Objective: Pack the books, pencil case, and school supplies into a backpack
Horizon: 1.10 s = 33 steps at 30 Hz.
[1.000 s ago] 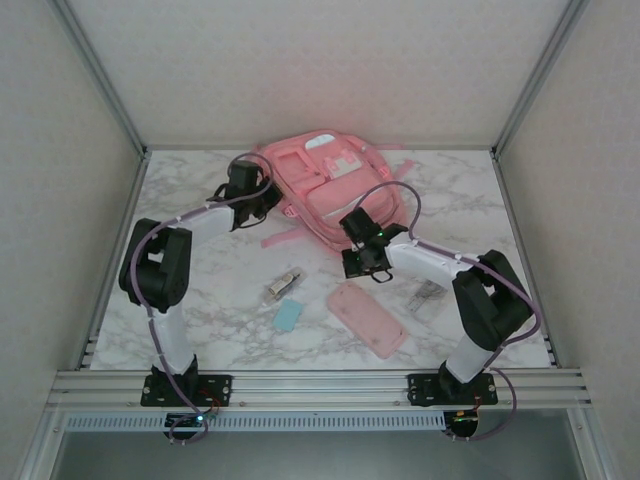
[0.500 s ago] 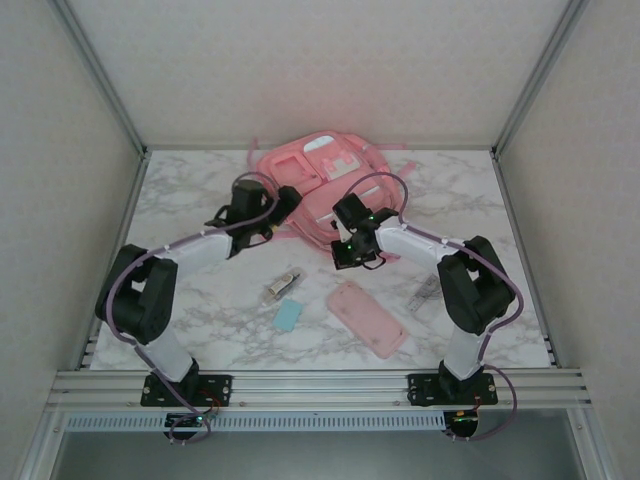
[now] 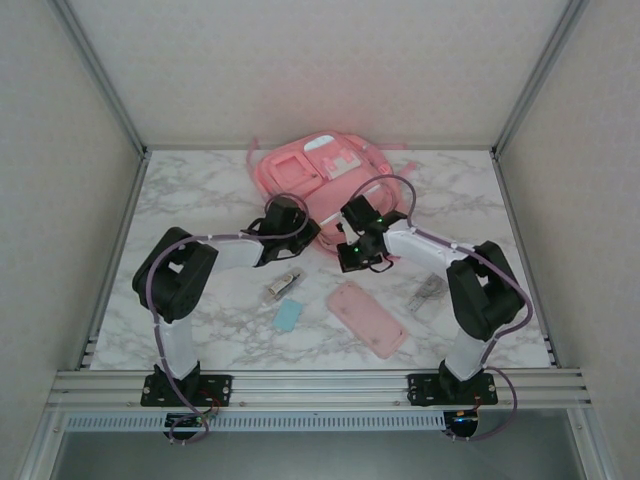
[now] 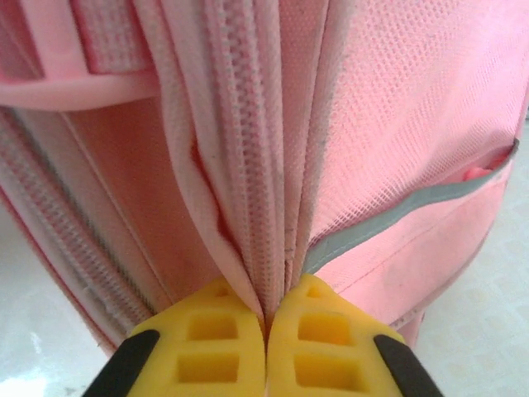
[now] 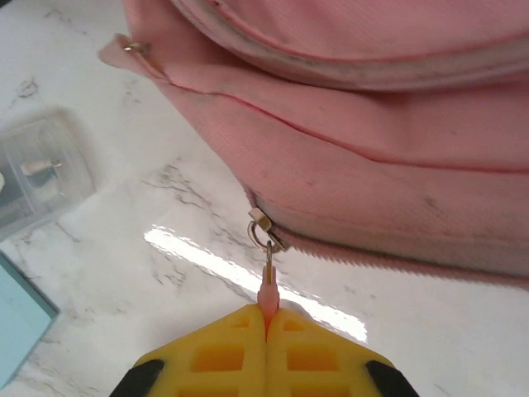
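Right tool (image 5: 266,316) pinching zipper pull (image 5: 266,289) — left tool (image 4: 266,308) clamping backpack (image 4: 397,124) seam.

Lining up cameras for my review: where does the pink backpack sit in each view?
Top external: backpack at far centre of the marble table.
Left wrist: backpack across the upper frame, seam pinched in the left gripper.
Right wrist: backpack top and right; right gripper holds its zipper pull.
Shared landmark: the marble table.

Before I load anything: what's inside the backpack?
Pink fabric covers the inside of the backpack, so its contents are hidden. The right gripper pinches the zipper pull, the left gripper pinches the seam. The pencil case lies outside.
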Each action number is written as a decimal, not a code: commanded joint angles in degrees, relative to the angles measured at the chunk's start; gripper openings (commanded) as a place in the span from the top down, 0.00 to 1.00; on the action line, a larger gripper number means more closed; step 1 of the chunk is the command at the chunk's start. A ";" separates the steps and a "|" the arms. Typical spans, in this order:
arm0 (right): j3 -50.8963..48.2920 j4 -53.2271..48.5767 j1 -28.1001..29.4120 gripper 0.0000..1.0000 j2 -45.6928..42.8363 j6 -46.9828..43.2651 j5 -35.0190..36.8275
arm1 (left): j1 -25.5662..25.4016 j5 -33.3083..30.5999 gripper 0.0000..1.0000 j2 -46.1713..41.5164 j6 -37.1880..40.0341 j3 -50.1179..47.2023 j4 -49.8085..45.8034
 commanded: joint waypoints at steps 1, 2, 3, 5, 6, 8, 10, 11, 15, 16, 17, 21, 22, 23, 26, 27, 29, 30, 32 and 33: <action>-3.04 -5.20 -2.58 1.00 -4.31 -1.96 1.23 | 1.11 -1.92 1.00 0.25 2.19 0.72 -1.94; -3.89 -5.49 -3.58 1.00 -4.97 -2.34 2.12 | 1.74 -2.10 1.00 -0.53 2.98 -0.02 -2.55; -4.51 -5.92 -4.48 1.00 -5.62 -2.81 3.24 | 2.55 -2.27 1.00 -1.40 3.97 -0.83 -3.22; -5.20 -6.51 -6.32 1.00 -6.32 -3.78 4.63 | 4.30 -2.62 1.00 -3.07 6.38 -1.85 -5.63; -5.38 -6.61 -7.00 1.00 -6.49 -4.21 5.14 | 5.29 -2.65 1.00 -3.84 7.87 -2.15 -7.11; -5.52 -6.19 -8.53 1.00 -6.50 -5.08 6.13 | 7.43 -2.65 1.00 -5.15 10.70 -2.34 -9.86; -5.24 -5.35 -9.57 1.00 -5.88 -5.61 7.04 | 9.79 -2.34 1.00 -5.96 12.85 -2.28 -11.60; -4.99 -4.93 -9.97 1.00 -5.36 -5.85 7.92 | 11.26 -2.05 1.00 -6.30 13.86 -2.10 -12.20; -2.72 -3.71 -10.25 1.00 -2.63 -5.93 5.68 | 15.81 -3.08 1.00 -7.44 18.96 0.63 -16.09; -2.25 -2.74 -10.21 1.00 -2.06 -5.37 3.87 | 16.84 -3.63 1.00 -7.48 20.23 2.02 -17.76; -1.91 -1.57 -10.13 1.00 -1.48 -4.83 1.73 | 17.79 -3.69 1.00 -7.45 21.19 3.10 -19.12; -1.03 2.87 -9.00 1.00 0.31 -2.87 -3.95 | 19.68 -3.29 0.95 -9.01 21.88 4.15 -21.00; -0.68 3.70 -8.51 1.00 0.87 -2.48 -4.66 | 19.61 -3.14 0.86 -9.74 21.79 3.91 -21.41; -0.23 3.93 -8.03 1.00 1.42 -2.17 -4.68 | 19.41 -2.60 0.70 -10.83 21.38 3.27 -21.39; 0.16 4.78 -6.58 1.00 0.94 -0.50 -3.74 | 18.41 -1.83 0.23 -14.01 19.07 0.63 -21.82; -0.19 5.34 -6.13 1.00 0.29 0.44 -3.84 | 17.95 -1.86 0.16 -15.25 18.65 -0.21 -21.82; -0.80 6.40 -4.57 0.94 -1.80 3.22 -3.57 | 16.47 -2.41 0.10 -18.20 17.36 -2.36 -22.35; -1.12 6.83 -3.79 0.90 -2.60 4.79 -2.80 | 15.60 -2.62 0.09 -19.52 16.45 -3.24 -22.31; -2.05 8.76 -1.46 0.81 -4.43 8.64 -1.32 | 13.15 -3.70 0.09 -21.79 13.60 -5.62 -21.74; -2.62 9.91 -0.24 0.78 -5.02 10.40 -0.76 | 12.19 -4.14 0.09 -22.36 12.09 -6.45 -21.38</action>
